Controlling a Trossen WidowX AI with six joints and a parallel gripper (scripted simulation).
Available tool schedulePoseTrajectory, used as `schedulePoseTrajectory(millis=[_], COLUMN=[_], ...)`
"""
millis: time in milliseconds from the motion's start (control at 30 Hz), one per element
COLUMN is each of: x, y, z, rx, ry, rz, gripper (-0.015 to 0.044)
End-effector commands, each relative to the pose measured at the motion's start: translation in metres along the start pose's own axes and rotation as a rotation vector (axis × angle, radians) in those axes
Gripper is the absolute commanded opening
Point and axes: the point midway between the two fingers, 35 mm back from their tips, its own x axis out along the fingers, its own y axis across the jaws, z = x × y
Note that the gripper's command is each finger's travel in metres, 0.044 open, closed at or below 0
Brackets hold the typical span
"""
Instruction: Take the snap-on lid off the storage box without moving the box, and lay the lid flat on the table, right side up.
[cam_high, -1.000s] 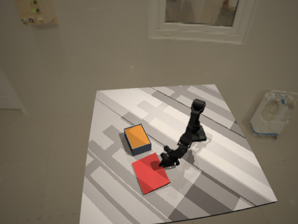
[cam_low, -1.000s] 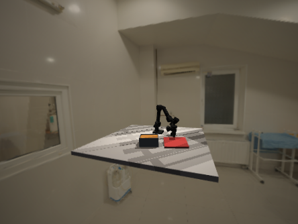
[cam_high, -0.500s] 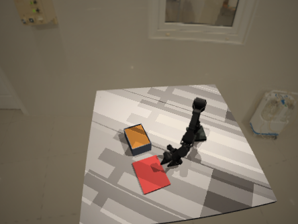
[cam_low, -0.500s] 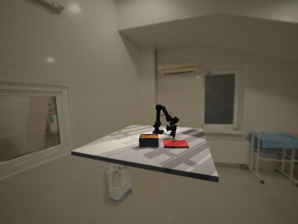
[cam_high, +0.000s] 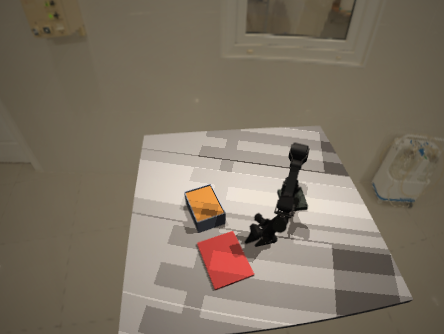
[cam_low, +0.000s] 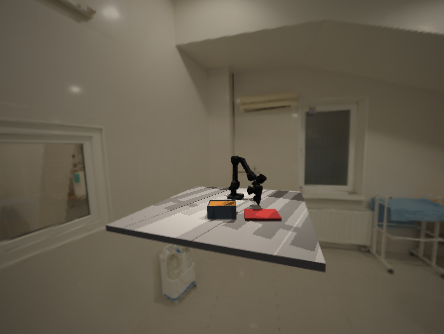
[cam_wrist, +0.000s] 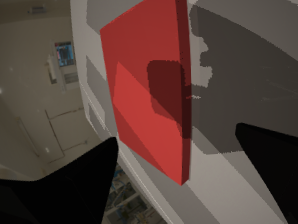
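- The flat red rectangular lid (cam_high: 225, 261) (cam_low: 262, 215) (cam_wrist: 135, 115) lies on the pale patchwork table (cam_high: 170, 170) (cam_low: 175, 230) (cam_wrist: 215, 170), off the box and beside it; its smooth broad face is uppermost, which suggests it is right side up.
- The black two-fingered gripper (cam_high: 252, 243) (cam_low: 258, 202) (cam_wrist: 178, 136) has its fingers spread wide with nothing between them. In the top view its tips are near the lid's right-hand long edge, so the lid lies to their left and a little lower in the picture.
- The lid's long axis runs down that view, leaning right towards the bottom, roughly parallel to the dark-walled box with the orange top (cam_high: 211, 220) (cam_low: 221, 212).
- The fingers reach in across this axis, from the side where the arm stands. The next move would therefore best be a retreat up and back towards the arm's base, away from both lid and box.
- The laying down looks all but finished; the likely risk is a fingertip catching the near edge and shifting the lid.
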Motion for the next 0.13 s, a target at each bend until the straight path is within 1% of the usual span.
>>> schedulePoseTrajectory(millis=[0, 100], x=[-0.0064, -0.011], y=[-0.0065, -0.0105], z=[0.0008, 0.0008], rx=[-0.001, -0.001], ry=[-0.003, -0.003], rz=[-0.001, -0.002], gripper=[0.044, 0.044])
